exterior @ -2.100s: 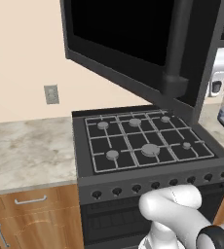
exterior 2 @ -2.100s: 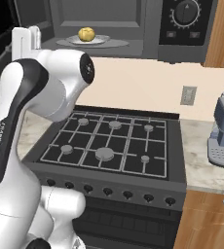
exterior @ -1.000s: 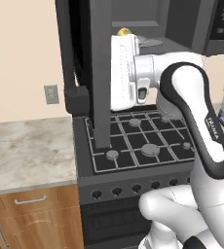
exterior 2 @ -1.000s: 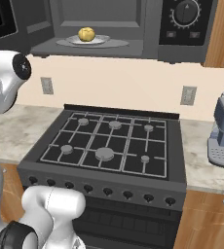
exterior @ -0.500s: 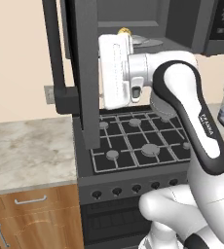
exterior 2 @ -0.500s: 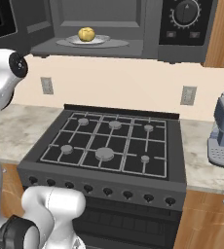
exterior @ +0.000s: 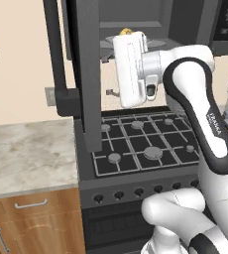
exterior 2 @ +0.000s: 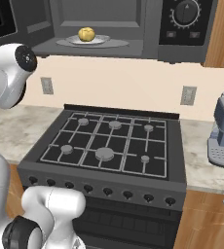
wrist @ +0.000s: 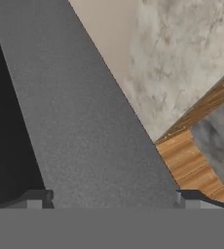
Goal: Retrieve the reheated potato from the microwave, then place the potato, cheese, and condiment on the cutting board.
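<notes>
Left base view: the white arm is reaching up in front of the open microwave (exterior: 136, 20), its hand pointing toward the swung-out microwave door (exterior: 86, 74), which is standing edge-on at the left of the hand. The gripper's two fingers are showing to the left of the white hand body, standing wide apart. The potato (exterior: 126, 32) is peeking out just above and behind the hand, resting on the plate (exterior: 158, 44) inside the cavity. The gas stove (exterior: 141, 149) is lying below the hand, and the marble bench (exterior: 27, 154) is extending to the lower left of it.

Right base view: the potato (exterior 2: 86, 34) is sitting on the plate (exterior 2: 106, 43) in the microwave (exterior 2: 133, 29) cavity, up and to the right of the arm's white elbow at the left edge. The control panel with its round knob (exterior 2: 187, 10) is showing farther right. The stove (exterior 2: 109, 146) is lying beneath, and a coffee machine (exterior 2: 223, 131) is standing on the bench (exterior 2: 201, 146) at far right.

Hand view: the gripper (wrist: 114, 197) is standing wide apart, holding nothing, its two dark fingertips (wrist: 36, 197) showing at the bottom corners. The grey door edge (wrist: 84, 121) is running between them, close ahead. Beyond it, the bench (wrist: 182, 53) and wooden cabinet front (wrist: 192, 165) are showing.
</notes>
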